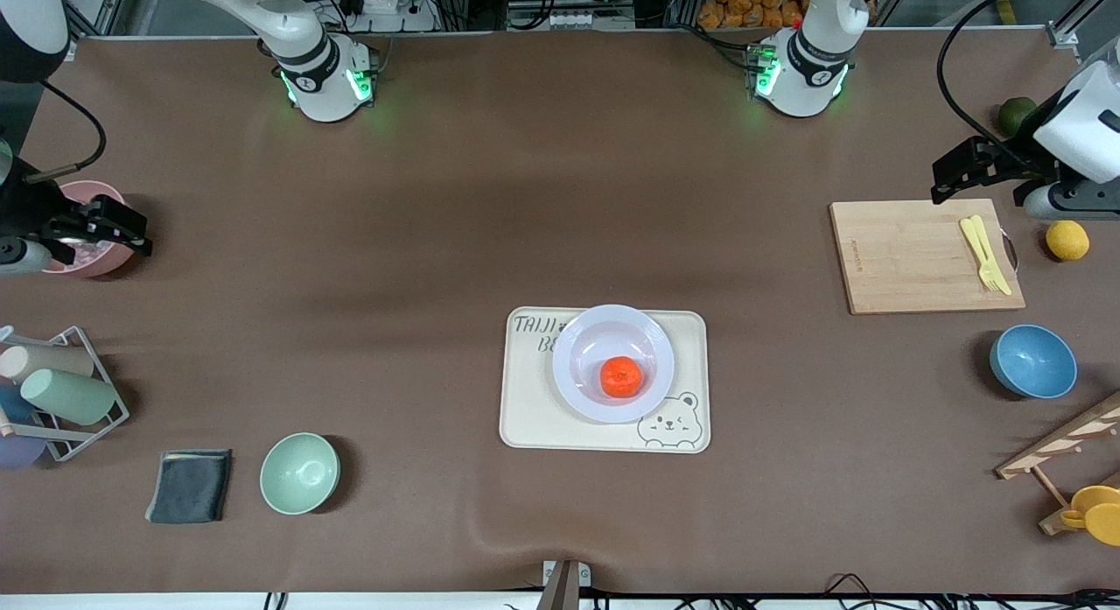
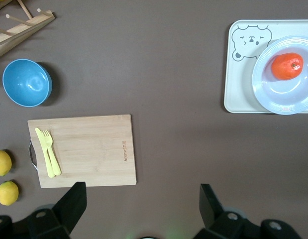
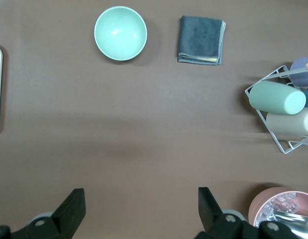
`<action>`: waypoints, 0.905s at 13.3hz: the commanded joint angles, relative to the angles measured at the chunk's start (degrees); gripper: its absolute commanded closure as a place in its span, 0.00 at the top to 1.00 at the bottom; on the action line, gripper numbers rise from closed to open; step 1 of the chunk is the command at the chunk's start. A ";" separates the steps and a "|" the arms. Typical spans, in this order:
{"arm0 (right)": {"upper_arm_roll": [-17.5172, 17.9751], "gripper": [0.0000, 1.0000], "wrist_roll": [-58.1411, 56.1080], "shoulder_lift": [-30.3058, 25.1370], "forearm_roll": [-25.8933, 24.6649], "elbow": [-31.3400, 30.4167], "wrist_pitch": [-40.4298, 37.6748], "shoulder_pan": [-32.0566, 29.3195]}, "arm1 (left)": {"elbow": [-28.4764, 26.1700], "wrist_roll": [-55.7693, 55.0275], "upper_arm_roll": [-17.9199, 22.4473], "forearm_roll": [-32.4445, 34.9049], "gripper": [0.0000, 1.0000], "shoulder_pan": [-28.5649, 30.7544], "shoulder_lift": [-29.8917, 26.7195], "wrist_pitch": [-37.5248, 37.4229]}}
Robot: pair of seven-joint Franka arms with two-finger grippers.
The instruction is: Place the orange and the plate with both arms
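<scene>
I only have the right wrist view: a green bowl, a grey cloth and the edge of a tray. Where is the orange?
Observer: The orange sits in the white plate, which rests on the bear-printed tray.
Operator: Is either gripper near it?
Observer: No. The left gripper is open, over the table by the cutting board.
Operator: And mine?
Observer: The right gripper is open, beside the pink bowl at the right arm's end.
</scene>
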 commanded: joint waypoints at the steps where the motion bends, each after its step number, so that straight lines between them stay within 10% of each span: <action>1: -0.02 1.00 0.90 2.53 -1.05 3.51 -2.11 -0.46 | 0.42 -0.85 -0.23 0.33 1.00 0.07 -0.23 -0.09; 12: -0.11 1.00 1.25 2.44 -1.23 4.22 -2.55 0.07 | 0.42 -0.85 -0.23 0.42 1.00 -0.02 0.03 -0.09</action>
